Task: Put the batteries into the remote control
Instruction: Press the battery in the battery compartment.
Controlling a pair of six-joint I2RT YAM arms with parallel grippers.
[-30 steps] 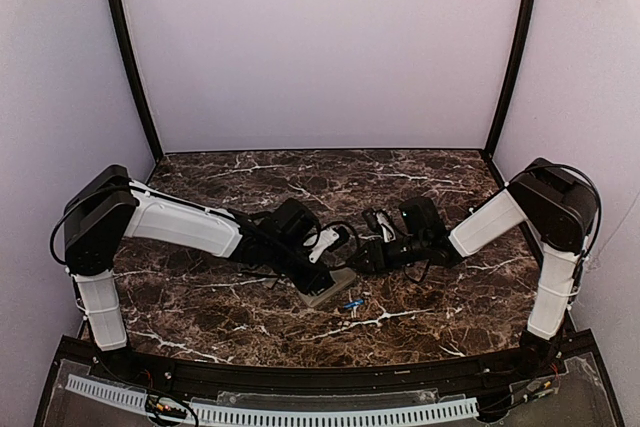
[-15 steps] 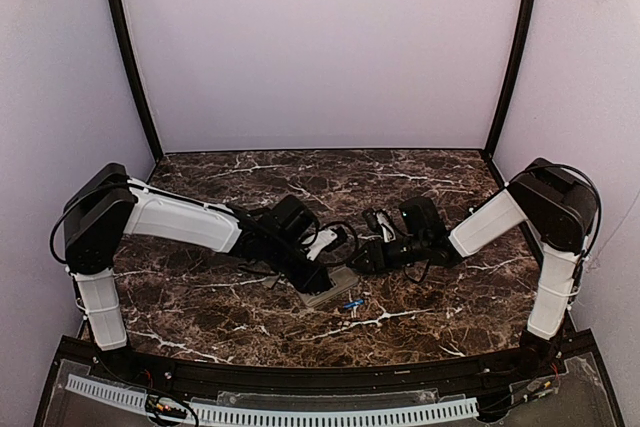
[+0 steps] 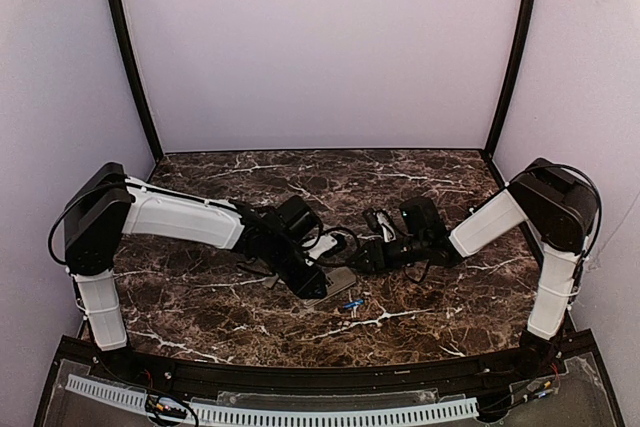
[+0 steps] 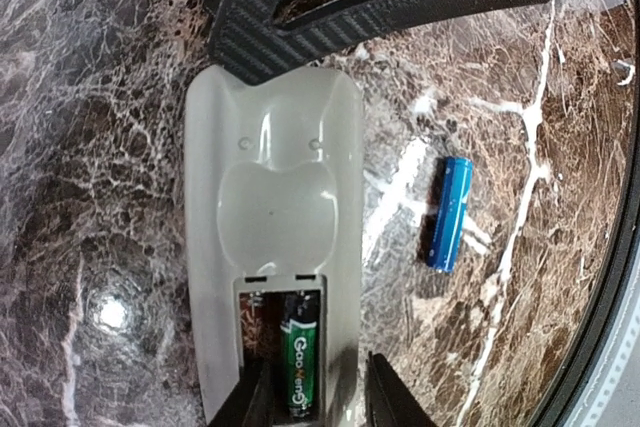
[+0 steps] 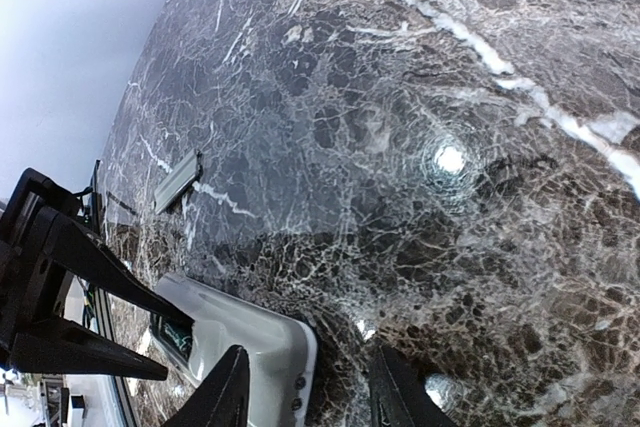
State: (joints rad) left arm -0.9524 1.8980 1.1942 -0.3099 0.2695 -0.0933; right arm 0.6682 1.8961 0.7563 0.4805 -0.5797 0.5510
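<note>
Green battery (image 4: pixel 299 357) lies in remote control (image 4: pixel 270 197) recess (image 4: pixel 262 332), between spread fingers of left end effector (image 4: pixel 318 402). Right end effector (image 5: pixel 305 392) spread, astride remote's far end. Likely next: pinch blue battery (image 4: pixel 449 214) on counter (image 4: pixel 100 97) beside left end effector.

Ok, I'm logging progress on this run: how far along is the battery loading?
Done: a green-and-black battery sits in the recess of the face-down remote control. In hand: the left gripper stands open astride that battery; the right gripper is at the remote's other end, grip unclear. Left: the blue battery lies loose beside the remote, and the grey cover lies apart, not fitted.
</note>
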